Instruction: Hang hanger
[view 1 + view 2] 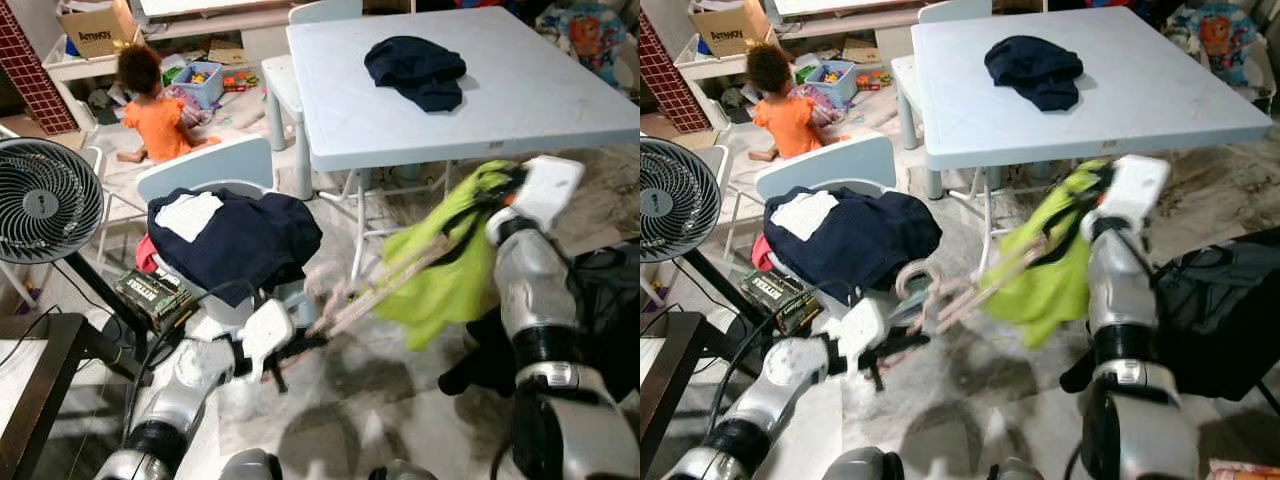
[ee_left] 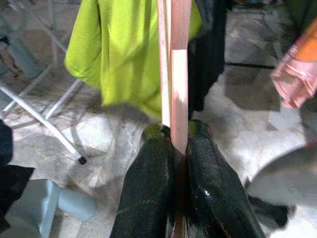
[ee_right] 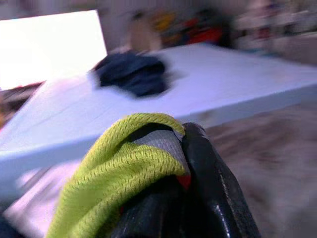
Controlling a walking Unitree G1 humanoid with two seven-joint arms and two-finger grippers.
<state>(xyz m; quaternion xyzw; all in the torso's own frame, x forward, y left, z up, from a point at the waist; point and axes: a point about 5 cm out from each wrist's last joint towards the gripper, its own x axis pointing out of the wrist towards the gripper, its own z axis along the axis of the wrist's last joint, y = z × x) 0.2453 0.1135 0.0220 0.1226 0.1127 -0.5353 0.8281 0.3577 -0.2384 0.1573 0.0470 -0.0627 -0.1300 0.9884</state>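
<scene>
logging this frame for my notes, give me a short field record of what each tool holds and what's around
left tool: shut on the wooden hanger, low in front of the robot
right tool: shut on the lime green mesh garment, raised near the table edge
garment: hanging from the right tool, between the two arms
table: pale blue, dark navy garment bunched on top
chair: holds a pile of navy clothes
fan: stands on robot's left
person: seated on the floor beyond the chair

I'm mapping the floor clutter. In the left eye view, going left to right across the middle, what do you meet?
Fan → chair heaped with dark clothes → wooden hanger → green garment → right gripper.
</scene>
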